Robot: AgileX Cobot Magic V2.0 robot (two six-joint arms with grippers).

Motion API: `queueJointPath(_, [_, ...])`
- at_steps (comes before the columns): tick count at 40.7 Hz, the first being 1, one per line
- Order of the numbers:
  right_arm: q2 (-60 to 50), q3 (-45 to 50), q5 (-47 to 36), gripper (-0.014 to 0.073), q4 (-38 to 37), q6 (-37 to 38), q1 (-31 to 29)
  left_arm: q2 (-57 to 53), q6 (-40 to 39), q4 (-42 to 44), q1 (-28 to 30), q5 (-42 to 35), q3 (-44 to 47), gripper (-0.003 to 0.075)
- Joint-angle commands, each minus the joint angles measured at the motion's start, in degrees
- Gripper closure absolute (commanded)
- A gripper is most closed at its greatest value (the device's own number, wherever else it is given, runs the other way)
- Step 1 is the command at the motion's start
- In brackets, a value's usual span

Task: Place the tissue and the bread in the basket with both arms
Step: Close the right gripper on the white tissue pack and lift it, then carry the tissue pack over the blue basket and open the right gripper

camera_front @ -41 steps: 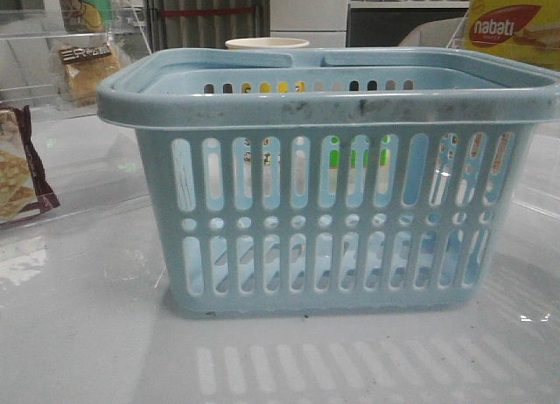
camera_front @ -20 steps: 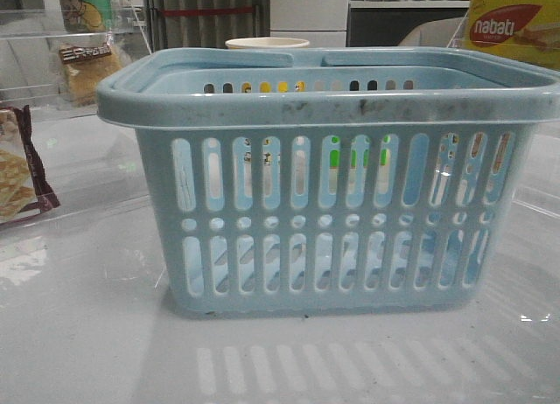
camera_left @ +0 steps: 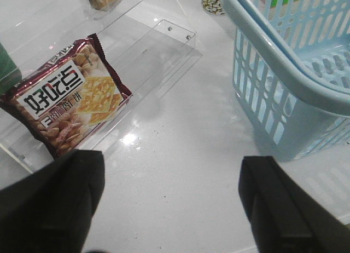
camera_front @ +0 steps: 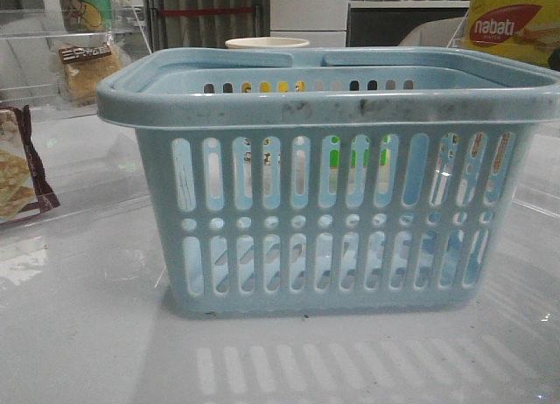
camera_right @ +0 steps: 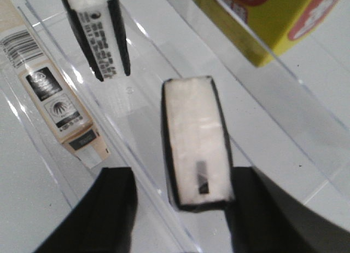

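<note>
Right hand [camera_right: 180, 209] is spread wide with the tissue [camera_right: 196, 141] sitting between the fingers, nothing clamped yet. I'd drop straight down, keep the pack centred, and squeeze its long black sides so it doesn't twist. Mind the second pack [camera_right: 101, 36] just beyond and the yellow box [camera_right: 273, 17] off to the side. Left hand [camera_left: 169, 209] is open too, hanging over bare surface, cracker bag [camera_left: 68, 102] on one side and basket [camera_left: 284, 72] on the other. Don't grab that bag; the bread [camera_front: 87, 70] is further back on the left, behind the basket line. It needs a reach past the bag, and the wrapper looks slippery
</note>
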Motion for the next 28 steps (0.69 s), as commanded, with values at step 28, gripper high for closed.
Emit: queueJointPath(28, [-18.81,-2.18,3.06,0.042,1.75,-0.34,-0.28,0.42,-0.06,-0.19,-0.52,-3.87,-1.65,0.0162])
